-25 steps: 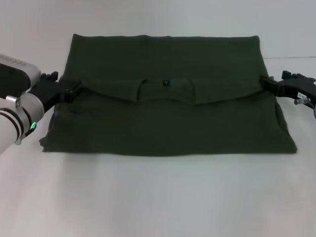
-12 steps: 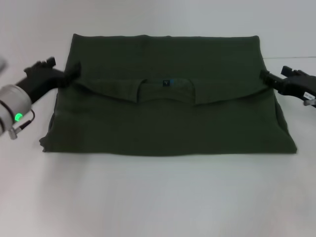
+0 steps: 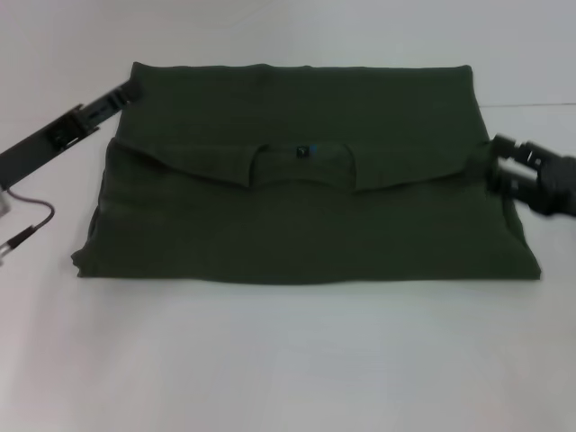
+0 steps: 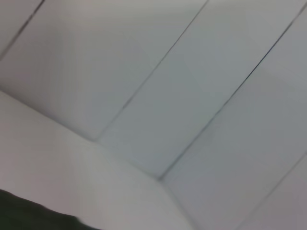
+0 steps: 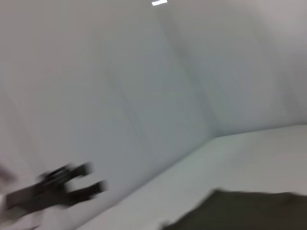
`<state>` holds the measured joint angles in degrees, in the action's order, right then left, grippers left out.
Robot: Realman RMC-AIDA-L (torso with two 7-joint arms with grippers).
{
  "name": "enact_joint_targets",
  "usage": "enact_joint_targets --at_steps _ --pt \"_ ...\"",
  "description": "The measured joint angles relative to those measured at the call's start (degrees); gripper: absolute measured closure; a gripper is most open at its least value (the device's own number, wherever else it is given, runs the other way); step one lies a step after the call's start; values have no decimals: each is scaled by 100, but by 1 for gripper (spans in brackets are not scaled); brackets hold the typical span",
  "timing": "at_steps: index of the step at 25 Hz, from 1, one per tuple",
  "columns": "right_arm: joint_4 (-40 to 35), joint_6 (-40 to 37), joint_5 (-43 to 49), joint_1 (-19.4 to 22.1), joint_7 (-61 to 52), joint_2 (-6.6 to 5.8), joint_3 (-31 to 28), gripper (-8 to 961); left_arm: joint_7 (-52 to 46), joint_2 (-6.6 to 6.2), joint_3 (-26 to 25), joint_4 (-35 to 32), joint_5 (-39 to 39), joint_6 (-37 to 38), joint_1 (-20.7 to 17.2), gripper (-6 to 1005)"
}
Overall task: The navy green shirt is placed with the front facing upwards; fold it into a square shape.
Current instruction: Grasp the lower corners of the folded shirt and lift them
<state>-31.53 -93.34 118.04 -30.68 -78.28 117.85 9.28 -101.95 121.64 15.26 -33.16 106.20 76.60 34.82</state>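
I see the shirt (image 3: pixel 306 180) flat on the bench (image 3: pixel 297 360), top folded down. Side folds are left. Left claw (image 3: pixel 121 94) and right claw (image 3: pixel 490 166) grip nothing; both are open.

Left pincer (image 3: pixel 126 93) raised at far left, arm angled up and away. Right pincer (image 3: pixel 504 166) raised on the right side, fingers spread apart, motion-blurred.

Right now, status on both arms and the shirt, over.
Left end effector at shirt's far left corner, right end effector at its right edge. Navy green shirt folded once, flat on table. Nothing in the way.
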Motion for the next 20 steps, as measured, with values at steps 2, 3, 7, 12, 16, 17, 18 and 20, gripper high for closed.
enact_joint_targets --at_steps 2,3,7,12,16,17,18,20 --pt "-230 -572 0 153 50 -10 256 104 -386 11 -112 -25 -4 370 -137 198" --pt "-328 -789 1 209 61 -12 341 104 -608 20 -163 -30 -6 544 -205 192" --pt "-549 -1310 -34 343 16 -37 400 103 -1532 123 -494 157 -206 905 -495 169" --pt "-500 -1192 -72 352 25 -15 393 103 -1470 246 -611 440 -981 1297 -784 168" --pt "-490 -1064 -54 318 -15 43 458 104 -421 204 -206 332 -993 1524 -757 171" --pt "-488 -1026 -48 306 -59 53 490 104 0 187 0 199 -975 1576 -755 171" --pt "-496 -979 -43 304 -82 63 564 104 351 159 182 55 -951 1620 -753 172" --pt "-531 -871 -35 315 -98 62 775 105 793 64 676 -413 -677 1693 -754 172"
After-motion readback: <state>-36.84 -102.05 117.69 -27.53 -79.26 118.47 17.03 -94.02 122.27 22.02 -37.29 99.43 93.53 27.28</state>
